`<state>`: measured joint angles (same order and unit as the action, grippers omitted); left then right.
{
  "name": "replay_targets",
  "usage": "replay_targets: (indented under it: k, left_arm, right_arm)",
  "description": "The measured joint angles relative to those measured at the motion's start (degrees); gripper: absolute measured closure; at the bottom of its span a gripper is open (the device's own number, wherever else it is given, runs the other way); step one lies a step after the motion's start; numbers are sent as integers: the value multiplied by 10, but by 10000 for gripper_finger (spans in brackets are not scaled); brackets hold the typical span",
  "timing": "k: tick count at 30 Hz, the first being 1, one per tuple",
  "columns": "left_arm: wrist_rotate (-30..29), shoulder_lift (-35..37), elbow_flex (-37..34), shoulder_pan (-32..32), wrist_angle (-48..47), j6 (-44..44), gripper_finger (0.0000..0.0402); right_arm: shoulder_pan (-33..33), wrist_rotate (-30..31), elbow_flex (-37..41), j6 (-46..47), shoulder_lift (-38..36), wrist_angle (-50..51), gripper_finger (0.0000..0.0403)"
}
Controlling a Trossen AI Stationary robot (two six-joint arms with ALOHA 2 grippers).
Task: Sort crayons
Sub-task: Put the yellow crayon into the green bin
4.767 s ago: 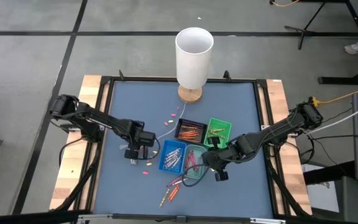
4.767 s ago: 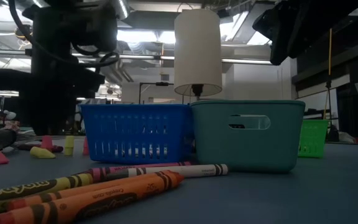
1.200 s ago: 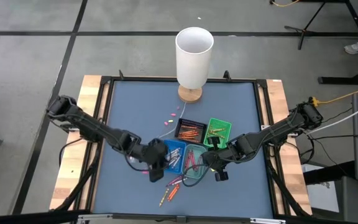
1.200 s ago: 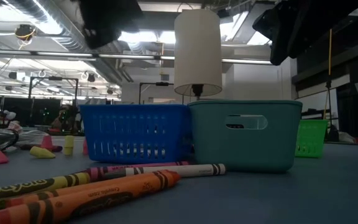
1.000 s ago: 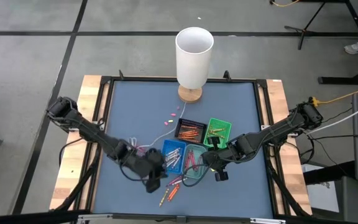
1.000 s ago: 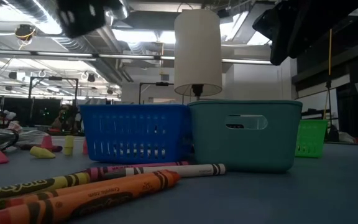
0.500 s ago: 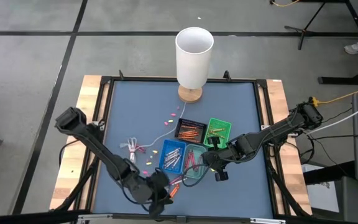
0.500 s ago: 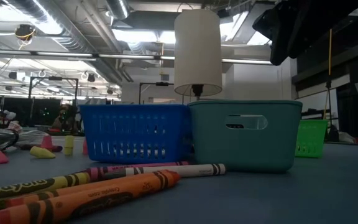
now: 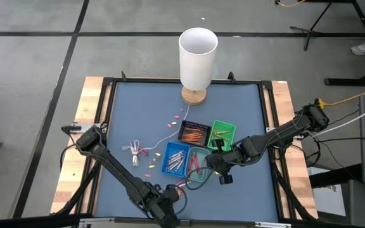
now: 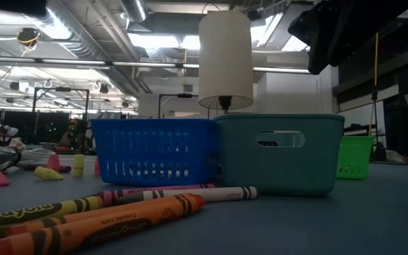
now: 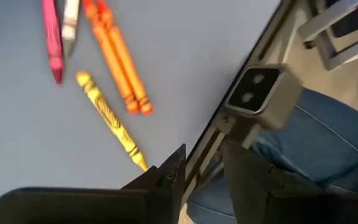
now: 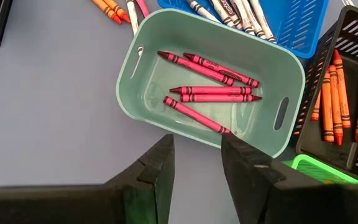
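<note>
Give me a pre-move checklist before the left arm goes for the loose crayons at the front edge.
1. Left gripper empty and open: ok.
2. Loose crayons free on the mat, yellow crayon and orange crayons lying apart from each other: ok.
3. Left gripper over the crayons: not ok, it hangs at the table's front edge.
4. Right gripper out of the way: ok, open and empty, above the teal tray.
5. Teal tray holds only pink-red crayons: ok.
6. Black tray has room: cannot tell.

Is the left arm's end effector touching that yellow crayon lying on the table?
Apart. The left wrist view shows the left end effector empty, with the table's edge showing between its fingers and the yellow crayon beyond them.
</note>
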<state>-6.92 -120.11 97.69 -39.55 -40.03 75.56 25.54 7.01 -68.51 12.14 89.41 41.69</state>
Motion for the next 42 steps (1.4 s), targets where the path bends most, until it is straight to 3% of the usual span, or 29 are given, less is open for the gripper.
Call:
replay_targets:
  k: [30, 42]
  left_arm:
    - [-49, -64, 0, -7, -71, 53, 310]
    - [-27, -94, 3, -19, -77, 68, 311]
  right_arm:
    - [0, 0, 0, -13, 0, 1, 271]
    - [0, 0, 0, -21, 0, -1, 271]
